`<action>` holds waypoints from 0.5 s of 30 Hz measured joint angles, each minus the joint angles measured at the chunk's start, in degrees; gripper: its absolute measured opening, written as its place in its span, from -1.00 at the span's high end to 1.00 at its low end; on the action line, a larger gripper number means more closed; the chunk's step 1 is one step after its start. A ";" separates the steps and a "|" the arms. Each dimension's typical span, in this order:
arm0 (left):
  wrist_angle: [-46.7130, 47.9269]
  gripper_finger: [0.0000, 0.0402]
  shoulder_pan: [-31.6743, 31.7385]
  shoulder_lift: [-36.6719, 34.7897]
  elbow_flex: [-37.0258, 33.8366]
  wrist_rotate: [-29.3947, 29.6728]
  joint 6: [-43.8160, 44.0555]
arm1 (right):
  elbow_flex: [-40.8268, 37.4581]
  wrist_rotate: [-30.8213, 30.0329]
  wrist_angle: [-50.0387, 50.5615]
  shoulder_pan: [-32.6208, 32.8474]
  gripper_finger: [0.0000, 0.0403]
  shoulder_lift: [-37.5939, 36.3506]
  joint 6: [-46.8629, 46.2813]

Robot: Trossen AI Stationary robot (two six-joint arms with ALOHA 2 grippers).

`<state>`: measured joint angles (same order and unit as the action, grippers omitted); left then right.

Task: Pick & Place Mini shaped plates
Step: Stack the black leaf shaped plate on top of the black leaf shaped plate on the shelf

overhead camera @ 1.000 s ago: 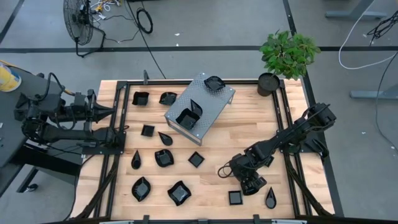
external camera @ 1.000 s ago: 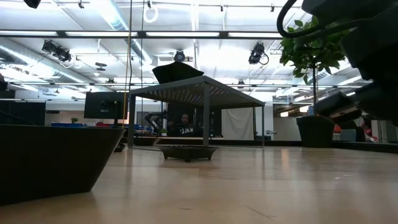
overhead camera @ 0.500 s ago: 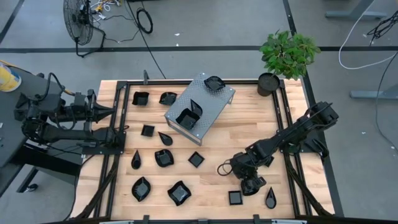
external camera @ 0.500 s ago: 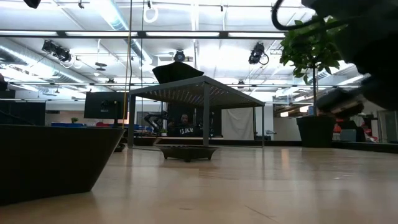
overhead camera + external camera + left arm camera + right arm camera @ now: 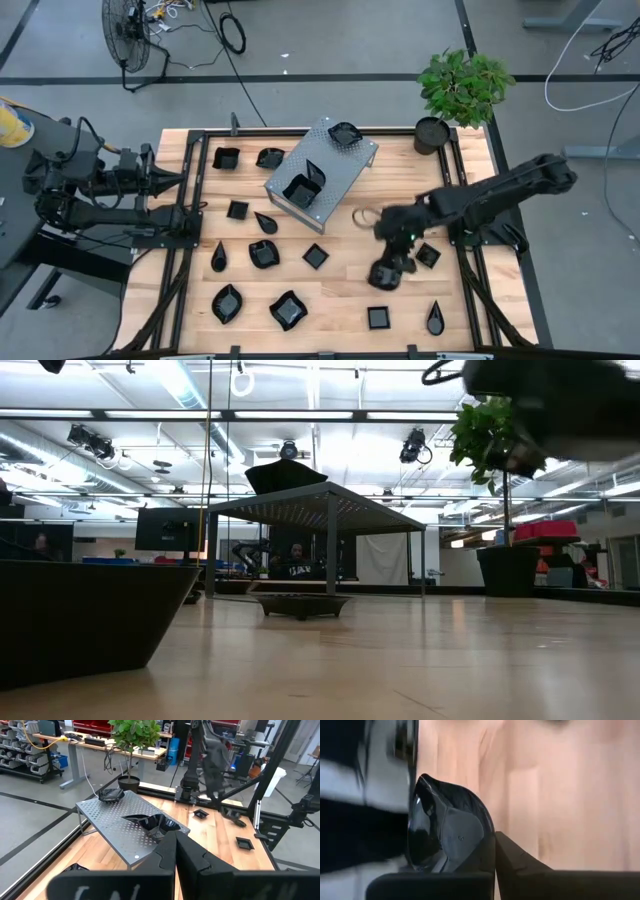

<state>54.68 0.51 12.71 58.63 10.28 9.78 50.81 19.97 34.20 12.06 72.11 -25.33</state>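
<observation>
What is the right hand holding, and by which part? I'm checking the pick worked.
The right hand is shut on a glossy black mini plate, pinching it by its rim. The left hand is shut and holds nothing.

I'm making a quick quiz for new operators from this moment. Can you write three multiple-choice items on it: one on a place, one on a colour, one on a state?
1. Where does the potted plant stand?
A. On the perforated metal stand
B. At a table corner on the right arm's side
C. On the floor beside the fan

2. What colour are the mini plates?
A. Glossy black
B. White
C. Red

3. What is the right claw doing?
A. Resting open on the wood
B. Parked off the table
C. Shut on a mini plate

Answers:
1 B: the high view shows the potted plant at the corner of the table.
2 A: the mini plates all show black in the high view.
3 C: the right wrist view shows the right claw pinching the rim of a held plate.
</observation>
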 joint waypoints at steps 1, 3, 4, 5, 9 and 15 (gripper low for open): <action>0.02 0.97 0.02 0.00 -0.02 0.02 0.00 | 0.69 -0.04 0.17 -1.49 1.00 -0.96 -1.60; 0.00 0.97 0.01 0.00 -0.02 0.00 -0.01 | 2.32 -0.22 0.36 -4.47 1.00 -2.63 -3.55; 0.01 0.97 0.01 0.00 -0.02 0.00 0.00 | 3.36 -0.57 0.34 -5.92 1.00 -3.25 -4.26; 0.02 0.97 0.01 0.00 -0.02 0.01 0.01 | 4.35 -0.94 0.21 -7.23 1.00 -3.71 -4.67; 0.02 0.97 0.02 0.00 -0.02 0.02 0.00 | 8.85 -1.51 0.13 -12.60 1.00 -4.23 -5.70; 0.02 0.97 0.02 0.00 -0.02 0.00 0.00 | 16.35 -8.22 -0.28 -19.74 1.00 -2.86 -7.26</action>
<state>54.70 0.53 12.71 58.61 10.28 9.78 67.16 11.75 33.92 -7.68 69.25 -32.60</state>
